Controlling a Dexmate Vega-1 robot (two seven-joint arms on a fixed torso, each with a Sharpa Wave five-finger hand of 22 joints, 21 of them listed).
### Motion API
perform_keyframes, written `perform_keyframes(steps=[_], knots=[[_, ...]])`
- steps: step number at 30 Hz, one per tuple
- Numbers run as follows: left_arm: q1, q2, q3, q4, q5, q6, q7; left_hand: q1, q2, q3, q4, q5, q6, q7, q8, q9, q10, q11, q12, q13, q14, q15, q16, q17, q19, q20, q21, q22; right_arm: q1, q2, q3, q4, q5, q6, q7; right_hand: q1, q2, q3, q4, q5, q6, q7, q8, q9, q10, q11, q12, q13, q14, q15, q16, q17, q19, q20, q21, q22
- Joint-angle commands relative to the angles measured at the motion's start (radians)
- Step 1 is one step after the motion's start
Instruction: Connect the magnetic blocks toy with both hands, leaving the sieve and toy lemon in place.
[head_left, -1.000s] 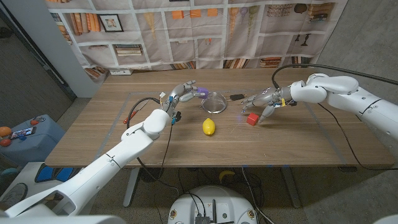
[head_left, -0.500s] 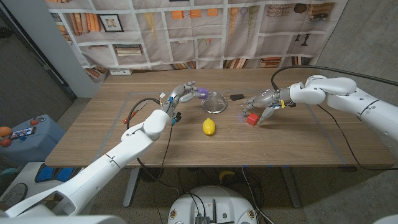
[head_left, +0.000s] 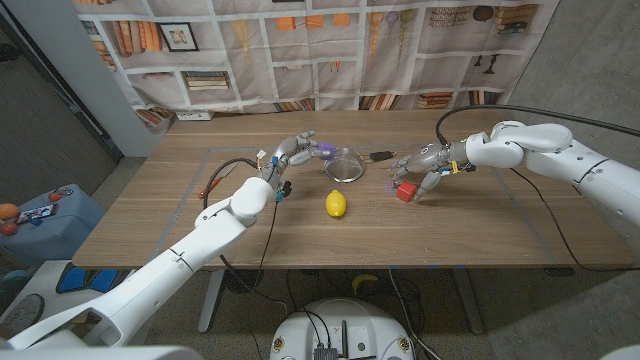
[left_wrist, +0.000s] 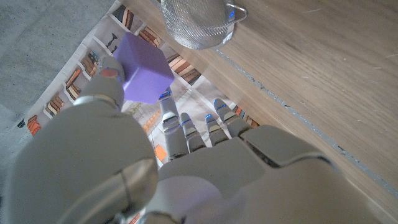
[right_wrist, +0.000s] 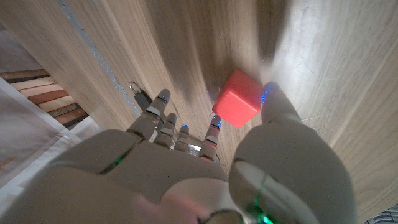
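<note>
My left hand (head_left: 292, 150) pinches the purple magnetic block (head_left: 323, 149) at its fingertips, just beside the metal sieve (head_left: 344, 164). My right hand (head_left: 424, 162) is still open around the red magnetic block (head_left: 405, 191), low over the table (head_left: 470, 225). I judge my left pinch shallow: the magnets' snap could twist a block loose, or my left could nudge the sieve. The toy lemon (head_left: 336, 204) lies apart.
</note>
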Motion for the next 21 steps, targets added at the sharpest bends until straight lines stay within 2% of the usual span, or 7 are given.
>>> perform_keyframes(steps=[1,21], knots=[[0.007,-0.001,0.001,-0.009,0.003,0.003,0.009,0.032,0.038,0.002,0.006,0.005,0.094,-0.073,0.002,0.005,0.002,0.002,0.002,0.003,0.001,-0.020,0.001,0.002,0.000,-0.001,0.006,0.005,0.013,0.006,-0.011,0.022,-0.020,0.020,-0.040,0.013,-0.001,-0.001,-0.006,0.015,0.029,-0.001,0.015,0.006,0.014,-0.005,0.006,0.001,0.014,-0.004,0.008,0.005,0.021,-0.008,0.005,0.002],[0.014,-0.010,0.007,-0.011,0.006,0.007,0.017,0.032,0.039,-0.001,0.006,0.005,0.102,-0.073,-0.001,0.006,0.005,0.000,0.002,0.003,0.003,-0.018,0.002,0.002,0.001,-0.001,0.006,0.005,-0.002,-0.003,-0.007,0.030,-0.032,0.034,-0.114,0.019,-0.010,-0.034,-0.002,0.056,0.151,-0.003,0.080,0.014,0.079,-0.033,0.013,-0.002,0.066,-0.062,0.030,0.014,0.083,-0.050,0.004,0.002]])
